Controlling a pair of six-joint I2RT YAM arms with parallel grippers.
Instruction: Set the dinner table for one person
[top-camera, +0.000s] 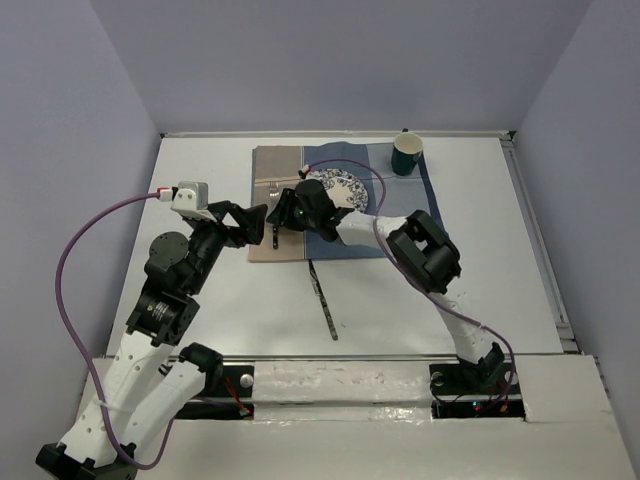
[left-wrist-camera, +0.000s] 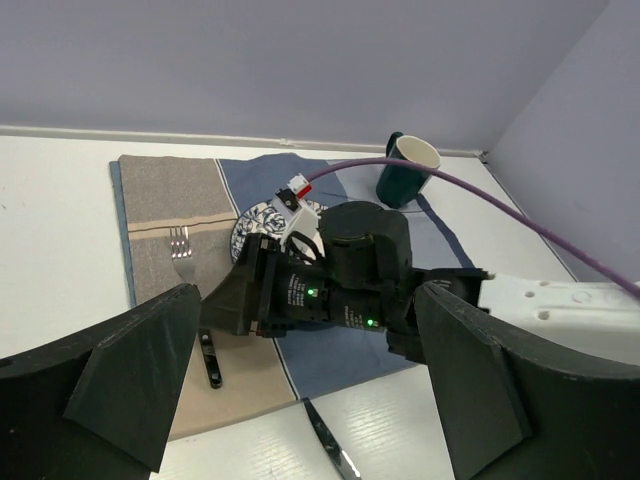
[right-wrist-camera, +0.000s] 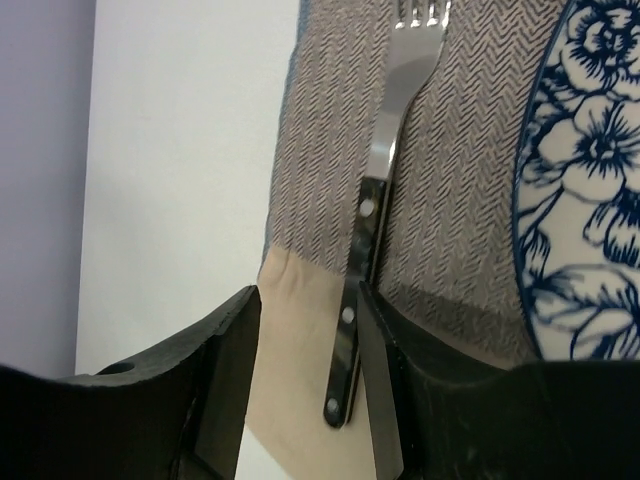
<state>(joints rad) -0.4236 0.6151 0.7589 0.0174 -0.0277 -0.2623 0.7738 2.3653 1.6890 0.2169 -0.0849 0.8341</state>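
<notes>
- Nearest to me on the dinner table, a knife lies alone on the bare white top at the lower centre of the overhead view. It sits just below the near edge of the placemat.
- My left claw hangs left of centre over the placemat's near left corner. In its own camera both fingers sit far apart at the bottom corners with nothing between them.
- My right claw reaches in from the right and is low over the tan strip of the placemat. Its jaws are parted a little and straddle the black handle of the fork. The handle lies close against the finger on the right of that view, with a gap on the other side. I cannot tell whether that finger touches it.
- The fork lies flat on the grey part of the placemat, tines pointing away from me.
- Just right of the fork sits a blue-and-white flowered plate.
- Farthest back, at the upper right of the placemat, a dark green mug stands upright.
</notes>
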